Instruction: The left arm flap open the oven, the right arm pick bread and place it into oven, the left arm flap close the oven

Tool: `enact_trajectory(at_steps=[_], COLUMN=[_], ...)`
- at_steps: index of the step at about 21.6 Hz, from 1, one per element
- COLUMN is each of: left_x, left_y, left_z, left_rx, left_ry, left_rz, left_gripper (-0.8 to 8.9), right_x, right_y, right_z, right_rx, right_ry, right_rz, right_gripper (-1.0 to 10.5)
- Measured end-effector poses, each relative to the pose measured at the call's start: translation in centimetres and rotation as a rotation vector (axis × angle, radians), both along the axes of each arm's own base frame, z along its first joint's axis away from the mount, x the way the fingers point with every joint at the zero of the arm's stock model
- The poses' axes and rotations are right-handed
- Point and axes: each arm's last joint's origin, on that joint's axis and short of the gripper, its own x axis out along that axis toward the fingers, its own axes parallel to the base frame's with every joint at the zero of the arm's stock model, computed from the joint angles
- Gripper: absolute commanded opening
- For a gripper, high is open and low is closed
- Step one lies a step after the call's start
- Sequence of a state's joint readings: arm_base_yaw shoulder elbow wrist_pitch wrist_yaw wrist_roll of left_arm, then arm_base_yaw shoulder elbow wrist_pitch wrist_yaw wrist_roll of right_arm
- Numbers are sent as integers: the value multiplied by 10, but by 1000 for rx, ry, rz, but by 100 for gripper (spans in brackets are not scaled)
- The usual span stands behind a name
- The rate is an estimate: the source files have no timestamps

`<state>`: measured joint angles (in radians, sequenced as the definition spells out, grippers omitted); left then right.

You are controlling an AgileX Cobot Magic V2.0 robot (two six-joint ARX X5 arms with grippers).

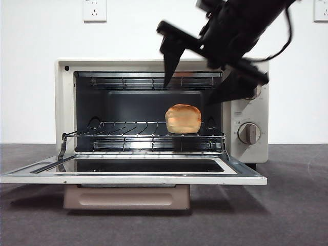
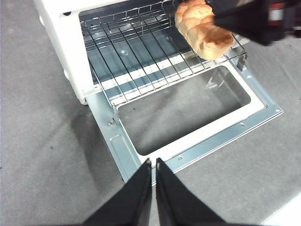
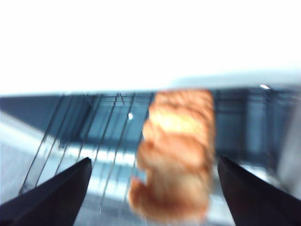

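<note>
Resting on the wire rack (image 1: 148,134) inside the oven (image 1: 246,154), the bread (image 1: 183,118) is seen right of centre in the front view, upright and free of any grip. The rack is pulled partly forward over the door (image 1: 133,174), which is folded down flat and fills the lower middle of that frame, its handle (image 1: 126,197) hanging beneath the front edge. Two knobs (image 1: 249,132) are found on the panel at the right of the frame, the upper one half hidden by the arm.

The right gripper (image 1: 205,72) is held in the upper right of the front view, above and in front of the oven mouth; its jaws are spread wide and nothing is held between them. In the right wrist view the bread (image 3: 176,155) is framed, blurred, between the two dark jaws without being touched.

The left gripper (image 2: 153,162) is shown at the bottom centre of the left wrist view, above the door's front edge, its jaws pressed together and empty.
</note>
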<state>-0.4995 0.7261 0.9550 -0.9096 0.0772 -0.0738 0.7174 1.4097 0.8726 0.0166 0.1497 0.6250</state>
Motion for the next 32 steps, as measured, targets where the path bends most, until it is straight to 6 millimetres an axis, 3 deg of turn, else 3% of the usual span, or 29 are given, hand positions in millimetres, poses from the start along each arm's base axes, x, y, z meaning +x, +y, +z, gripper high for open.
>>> enact_trajectory(at_steps=[8, 15, 21, 27, 32], left_x=[0, 1, 1, 2, 13], left_y=[0, 0, 0, -1, -3], left_z=[0, 1, 1, 0, -18], left_rx=[-3, -6, -5, -11, -41], left_ry=[-5, -11, -9, -20, -44], left_rz=[0, 0, 0, 0, 37], left_gripper=[16, 16, 16, 16, 14], right_x=[-49, -82, -106, -117, -120], right_y=[-28, -56, -76, -86, -89], right_z=[45, 67, 72, 73, 75], right_rx=[-46, -100, -147, -180, -182], right_ry=[-27, -77, -48, -41, -56], right_rz=[204, 328, 412, 429, 434], right_gripper=[427, 427, 427, 427, 427])
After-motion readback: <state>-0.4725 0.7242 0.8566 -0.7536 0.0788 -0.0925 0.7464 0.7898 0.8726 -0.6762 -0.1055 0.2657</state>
